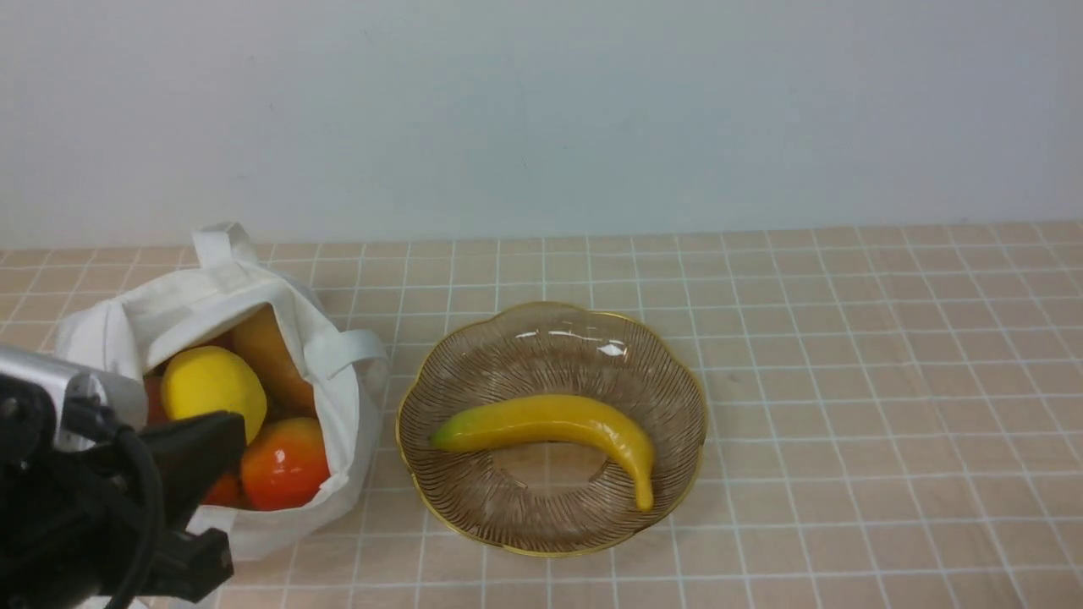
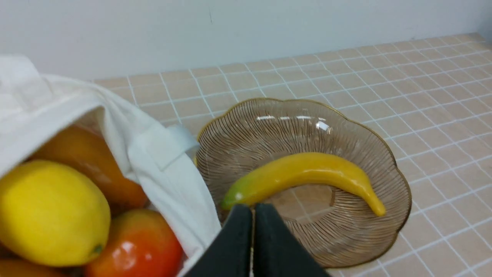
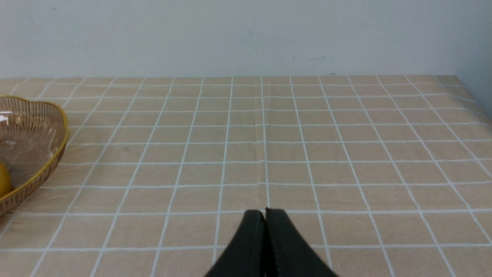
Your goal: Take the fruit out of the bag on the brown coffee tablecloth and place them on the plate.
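Plain, matt, pale grey-white wall [image 1: 541, 110] across the whole back, straight along its foot. A few faint dark specks [image 2: 210, 17] and smudges [image 3: 311, 59] on it, seen from the wrist views. Soft, even, diffuse light throughout, with barely any shadow. Slightly darker, bluish-grey toward the far right corner in the right wrist view.
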Tool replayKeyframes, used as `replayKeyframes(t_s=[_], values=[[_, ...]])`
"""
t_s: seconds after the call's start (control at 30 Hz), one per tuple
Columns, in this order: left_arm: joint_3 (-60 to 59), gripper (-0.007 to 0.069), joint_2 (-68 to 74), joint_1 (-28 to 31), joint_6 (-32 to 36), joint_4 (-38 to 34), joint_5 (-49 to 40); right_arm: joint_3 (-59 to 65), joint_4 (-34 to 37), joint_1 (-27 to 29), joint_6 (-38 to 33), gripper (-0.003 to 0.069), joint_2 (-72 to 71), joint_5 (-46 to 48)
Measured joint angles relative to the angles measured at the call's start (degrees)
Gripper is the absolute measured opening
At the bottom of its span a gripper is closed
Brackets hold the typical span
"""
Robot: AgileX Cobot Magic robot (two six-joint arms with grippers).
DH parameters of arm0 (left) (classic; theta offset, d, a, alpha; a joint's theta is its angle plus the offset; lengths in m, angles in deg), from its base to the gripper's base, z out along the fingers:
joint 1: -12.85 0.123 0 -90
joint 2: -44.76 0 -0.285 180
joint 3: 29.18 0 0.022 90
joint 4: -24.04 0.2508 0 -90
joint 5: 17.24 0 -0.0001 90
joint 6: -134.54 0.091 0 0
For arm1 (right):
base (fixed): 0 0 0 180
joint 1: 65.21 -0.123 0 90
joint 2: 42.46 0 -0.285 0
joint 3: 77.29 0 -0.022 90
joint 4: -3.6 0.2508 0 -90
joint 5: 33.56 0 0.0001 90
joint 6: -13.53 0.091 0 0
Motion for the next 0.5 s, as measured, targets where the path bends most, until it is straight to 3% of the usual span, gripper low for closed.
replayKeyframes(t_s=[0.5], values=[[-2.2, -0.0008, -0.6, 0.0, 2.2, -1.4, -0.5, 0.0, 0.0, 0.0, 0.0, -0.0018, 0.0, 0.0]])
